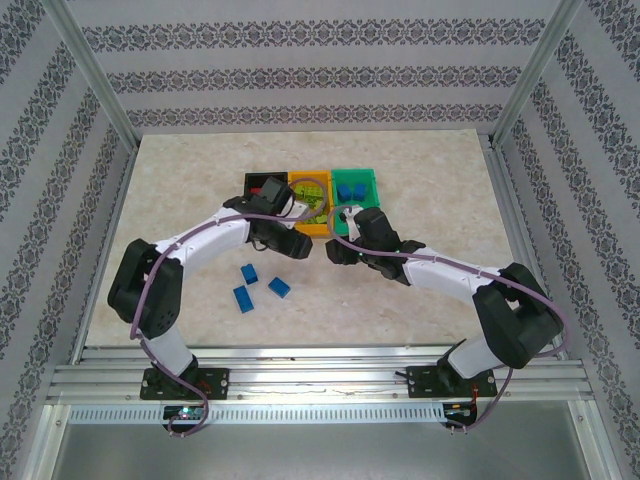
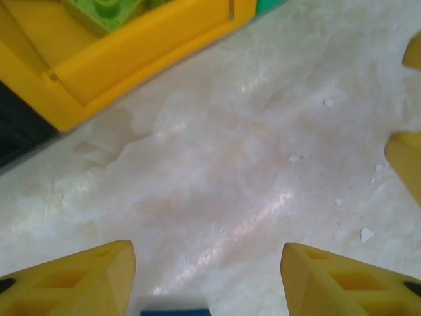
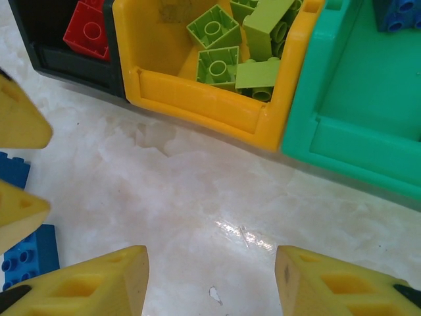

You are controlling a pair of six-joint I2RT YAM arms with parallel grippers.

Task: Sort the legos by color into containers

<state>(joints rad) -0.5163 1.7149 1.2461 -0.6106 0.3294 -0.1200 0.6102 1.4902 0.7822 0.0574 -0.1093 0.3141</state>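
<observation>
- Marbled tabletop [image 1: 440, 180] held three loose blue studded plastic bricks [image 1: 279, 288], base-side of the nearer left gripper [image 2: 207, 249].
- Both it and right gripper [image 3: 212, 251] were part open, empty.
- Green open plastic bin [image 3: 342, 141] stood rightmost.

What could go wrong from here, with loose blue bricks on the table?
The left gripper and right gripper, both open, sit close together and might collide. The blue studded plastic bricks lie left, the green plastic bin right; carrying one across could clip the orange-yellow plastic bin.
</observation>
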